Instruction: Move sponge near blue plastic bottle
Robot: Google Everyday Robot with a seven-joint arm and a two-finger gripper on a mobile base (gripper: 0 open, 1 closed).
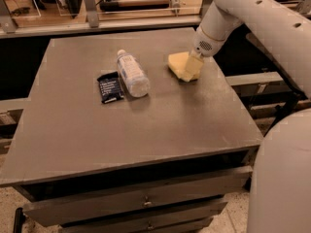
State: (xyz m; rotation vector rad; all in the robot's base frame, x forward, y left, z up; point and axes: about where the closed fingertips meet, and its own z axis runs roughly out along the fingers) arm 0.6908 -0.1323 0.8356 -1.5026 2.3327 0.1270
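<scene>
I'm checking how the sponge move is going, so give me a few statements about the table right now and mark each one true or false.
1. The blue plastic bottle lies on its side on the table. True.
2. The sponge touches the bottle. False: bare table separates them.
3. The gripper is at the sponge's end away from the bottle. True.
4. The dark packet lies between bottle and sponge. False: it lies on the bottle's other side, away from the sponge.
</scene>
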